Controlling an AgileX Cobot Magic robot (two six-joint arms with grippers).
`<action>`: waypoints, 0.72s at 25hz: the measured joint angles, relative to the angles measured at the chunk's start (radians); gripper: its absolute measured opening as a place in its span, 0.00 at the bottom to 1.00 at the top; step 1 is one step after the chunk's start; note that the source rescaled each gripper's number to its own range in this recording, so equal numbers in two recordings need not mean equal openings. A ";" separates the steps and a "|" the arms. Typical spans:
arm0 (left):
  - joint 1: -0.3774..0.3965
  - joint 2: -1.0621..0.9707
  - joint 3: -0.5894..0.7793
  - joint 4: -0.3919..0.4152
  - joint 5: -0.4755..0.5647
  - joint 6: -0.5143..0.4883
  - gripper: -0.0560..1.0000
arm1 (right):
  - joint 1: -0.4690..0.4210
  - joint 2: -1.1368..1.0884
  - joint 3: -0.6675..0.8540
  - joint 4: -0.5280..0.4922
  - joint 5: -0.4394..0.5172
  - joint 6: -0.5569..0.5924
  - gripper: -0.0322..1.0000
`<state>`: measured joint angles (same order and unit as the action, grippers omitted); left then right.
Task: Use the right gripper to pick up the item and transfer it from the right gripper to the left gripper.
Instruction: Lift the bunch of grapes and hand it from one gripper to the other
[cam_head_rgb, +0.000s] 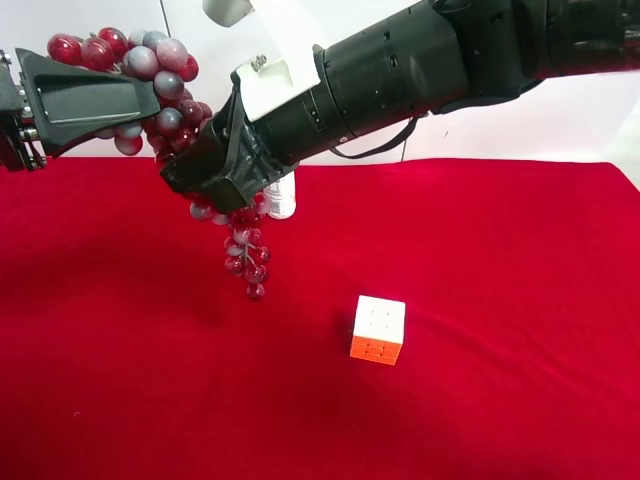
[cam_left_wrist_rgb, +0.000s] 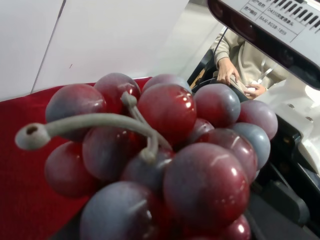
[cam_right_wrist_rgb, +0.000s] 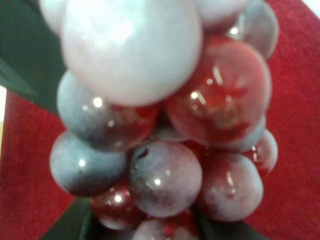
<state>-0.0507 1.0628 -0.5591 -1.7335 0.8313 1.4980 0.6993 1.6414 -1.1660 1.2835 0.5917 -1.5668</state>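
Observation:
The item, a long bunch of dark-red and frosty grey-purple grapes (cam_head_rgb: 246, 252), hangs in the air over the red cloth. The right gripper (cam_head_rgb: 208, 188), on the thick black arm with the white bracket, is shut on the middle of the bunch. The left gripper (cam_head_rgb: 150, 104) comes in from the exterior high view's left. Its flat black fingers are closed around the top grapes. Grapes (cam_right_wrist_rgb: 165, 180) fill the right wrist view. The left wrist view shows the bunch (cam_left_wrist_rgb: 170, 150) close up with its grey stem (cam_left_wrist_rgb: 100, 122). The lower tip of the bunch dangles free.
A white-and-orange puzzle cube (cam_head_rgb: 378, 329) sits on the red cloth (cam_head_rgb: 500, 300) right of the hanging bunch. A white bottle (cam_head_rgb: 283, 200) stands behind the right gripper, mostly hidden. A seated person (cam_left_wrist_rgb: 235, 70) shows in the left wrist view's background.

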 joint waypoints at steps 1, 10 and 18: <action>0.000 0.000 0.000 0.000 0.000 0.000 0.12 | 0.000 0.000 0.000 0.000 0.000 0.000 0.03; 0.000 0.000 0.000 0.000 0.000 0.000 0.11 | 0.000 0.000 0.000 0.000 0.000 0.000 0.03; 0.000 0.000 0.000 0.000 0.000 0.000 0.10 | 0.000 0.000 0.000 0.000 0.003 0.000 0.03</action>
<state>-0.0507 1.0628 -0.5591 -1.7335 0.8313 1.4980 0.6993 1.6414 -1.1660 1.2835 0.5946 -1.5668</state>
